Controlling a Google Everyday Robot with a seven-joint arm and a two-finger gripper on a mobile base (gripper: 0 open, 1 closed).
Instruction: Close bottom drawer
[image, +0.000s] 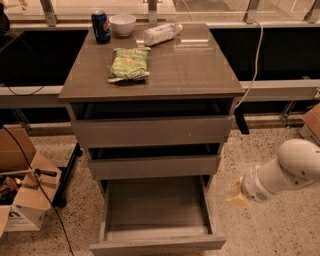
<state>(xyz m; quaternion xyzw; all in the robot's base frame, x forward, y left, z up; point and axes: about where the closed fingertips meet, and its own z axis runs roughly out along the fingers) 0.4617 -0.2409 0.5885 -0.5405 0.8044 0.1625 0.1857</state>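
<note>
Risk first, biggest thing down. Cabinet (150, 80) looks light enough that a hard shove on the low front could slide or rock it away from us, so we judge a slow, steady push safer.

Bottom drawer (159, 244) is the next worry. Pressing near one corner instead of mid-front could skew it on its runners and jam it half shut.

White arm (287, 167) comes in from the right edge, so its path to the front is sideways. It could clip the drawer's right side wall and never reach the face.

End effector (239, 193) hangs low, right of the open drawer and clear of it, touching nothing. Whether it is spread or pressed together, we cannot tell. It has no handle to catch, so contact may slip off the flat panel.

Looks: the bottom drawer is the lowest of three, pulled far out toward the near edge. Its front is plain, flat and grey-brown, and its deep grey box is bare inside. The two fronts above sit much further in, each with a dark gap over it.
</note>
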